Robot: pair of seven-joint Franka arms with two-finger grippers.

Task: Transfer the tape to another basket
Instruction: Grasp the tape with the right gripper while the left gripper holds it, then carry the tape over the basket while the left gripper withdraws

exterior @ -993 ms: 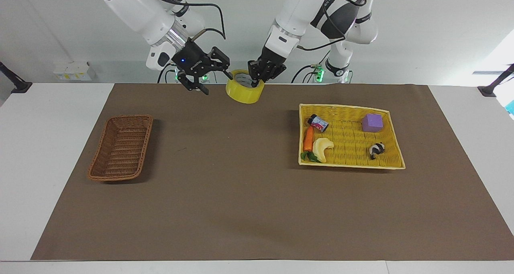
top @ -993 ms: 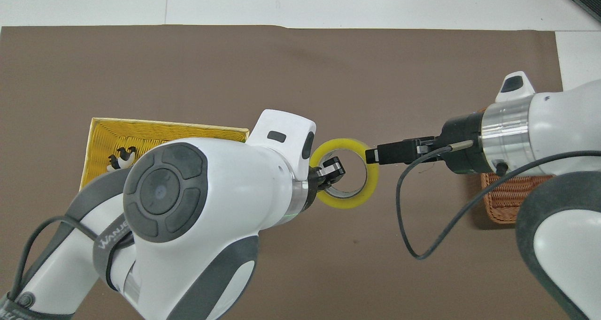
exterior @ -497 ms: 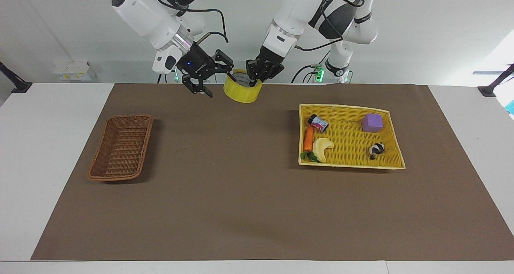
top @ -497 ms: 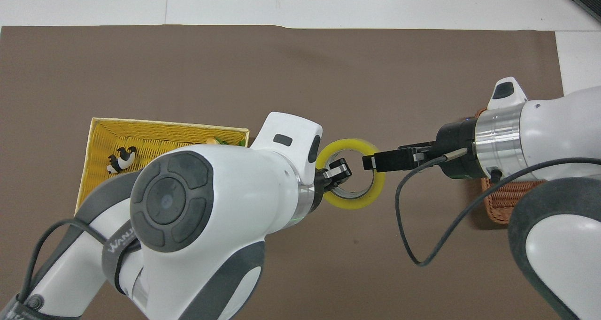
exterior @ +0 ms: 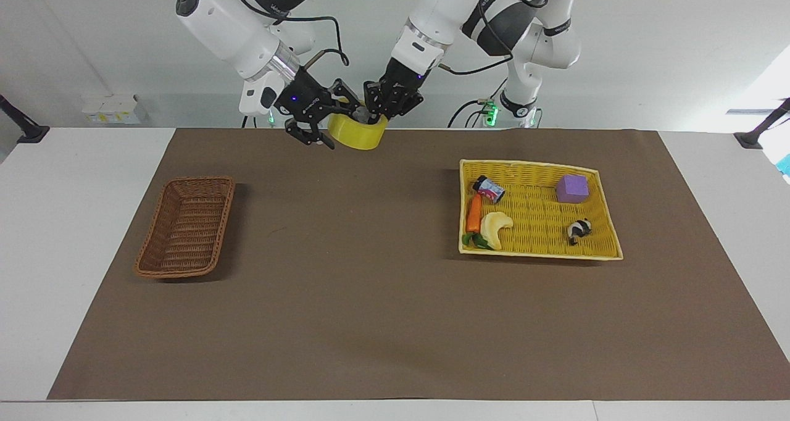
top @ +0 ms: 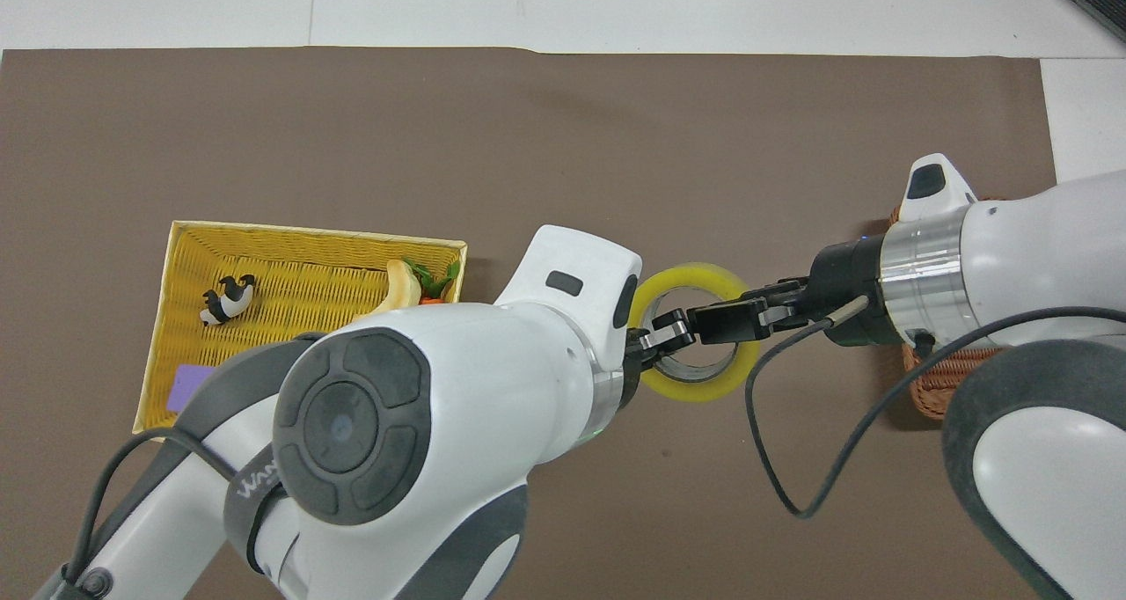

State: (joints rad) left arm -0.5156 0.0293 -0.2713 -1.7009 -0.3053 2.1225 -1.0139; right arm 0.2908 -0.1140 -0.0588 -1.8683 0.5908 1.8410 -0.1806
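While your left claw (exterior: 376, 107) grips the tape (exterior: 355, 133) by its rim above the tabletop (exterior: 370, 297), your right claw (exterior: 321, 121) — spread wide — straddles its wall; the wicker basket (exterior: 185, 226) sits at the right arm's end.

Both arms are clad in glossy white shells with dark grey joint caps. Black cables are looped along the forearms; silver wrist rings are fitted above black fingers (exterior: 321, 138). "WANJE" lettering is printed on one grey band.
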